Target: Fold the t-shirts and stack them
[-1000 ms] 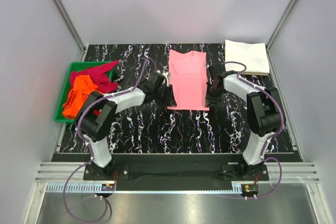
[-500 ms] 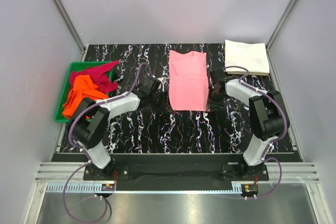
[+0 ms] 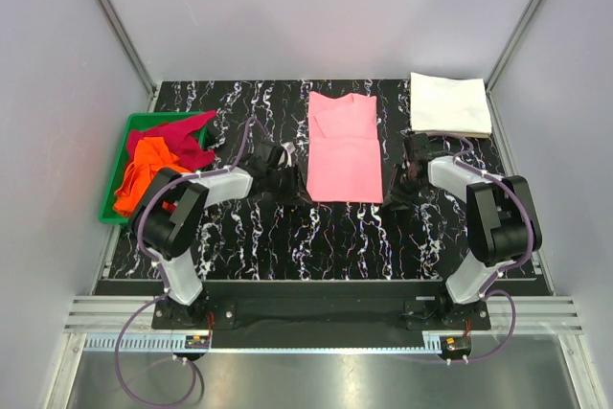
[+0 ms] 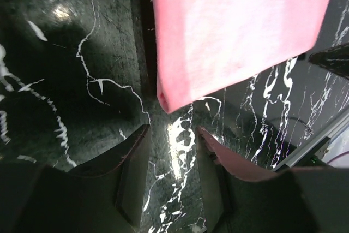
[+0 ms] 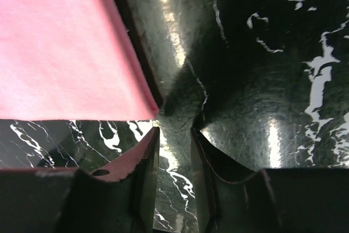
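From above, the pink t-shirt (image 3: 342,150) is lying folded in the middle. At the left wrist, the left gripper (image 4: 172,133) is gaping narrowly, empty, just beside its corner. At the right wrist, the right gripper (image 5: 174,132) is doing likewise, so either one is risking snagging the fold.

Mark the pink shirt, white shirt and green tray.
pink t-shirt (image 3: 342,155): top view, middle of the folded body.
white t-shirt (image 3: 448,102): top view, centre of the folded square.
green tray (image 3: 141,121): top view, bare far-left corner.
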{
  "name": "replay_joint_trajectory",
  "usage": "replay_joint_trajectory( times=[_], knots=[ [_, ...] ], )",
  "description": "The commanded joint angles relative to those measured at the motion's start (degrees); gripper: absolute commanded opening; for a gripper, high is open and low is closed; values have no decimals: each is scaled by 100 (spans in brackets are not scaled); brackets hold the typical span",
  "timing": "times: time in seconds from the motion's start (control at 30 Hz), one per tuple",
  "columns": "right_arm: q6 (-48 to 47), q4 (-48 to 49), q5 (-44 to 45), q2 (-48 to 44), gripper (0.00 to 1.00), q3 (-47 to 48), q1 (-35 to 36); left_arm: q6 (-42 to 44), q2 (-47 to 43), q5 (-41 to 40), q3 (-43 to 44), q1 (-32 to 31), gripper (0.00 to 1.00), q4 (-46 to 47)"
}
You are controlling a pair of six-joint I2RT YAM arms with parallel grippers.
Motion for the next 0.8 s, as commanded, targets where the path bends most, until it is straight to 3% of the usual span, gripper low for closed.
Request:
replay_joint_trajectory(
  times=[0.0,0.37,0.77],
  knots=[
    [16,468,-453,-231,36,-140,-210,-102,202,345,0,-17,42,434],
    [121,1074,-911,-73,37,-501,-421,-93,307,-112,35,10,38,118],
    [305,1382,-1061,103,37,-571,-491,-269,589,46,79,98,38,373]
  ],
)
